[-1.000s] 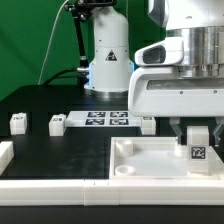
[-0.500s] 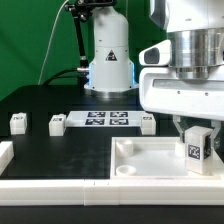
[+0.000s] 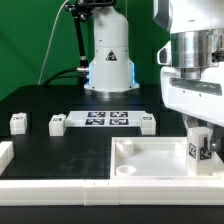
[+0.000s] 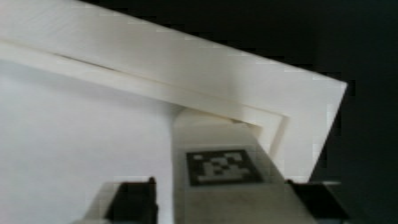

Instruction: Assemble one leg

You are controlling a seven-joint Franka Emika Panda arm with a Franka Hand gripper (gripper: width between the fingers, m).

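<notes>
My gripper (image 3: 199,138) is shut on a leg (image 3: 198,147), a small white block with a black-and-white tag, and holds it upright at the near right corner of the large white tray-like piece (image 3: 150,150). In the wrist view the leg (image 4: 222,165) sits between my two dark fingers (image 4: 132,200), right at the tray's raised corner (image 4: 267,115). Three more legs stand on the black table: one at the exterior view's left (image 3: 17,122), one beside it (image 3: 56,123), one right of the marker board (image 3: 147,123).
The marker board (image 3: 106,119) lies flat on the table behind the tray. A white rail (image 3: 60,185) runs along the front edge, with a white block (image 3: 4,154) at the far left. The robot base (image 3: 108,60) stands at the back.
My gripper has turned and shifted slightly to the exterior view's right with the leg, which is at the tray's near right corner. The other legs have not moved.
</notes>
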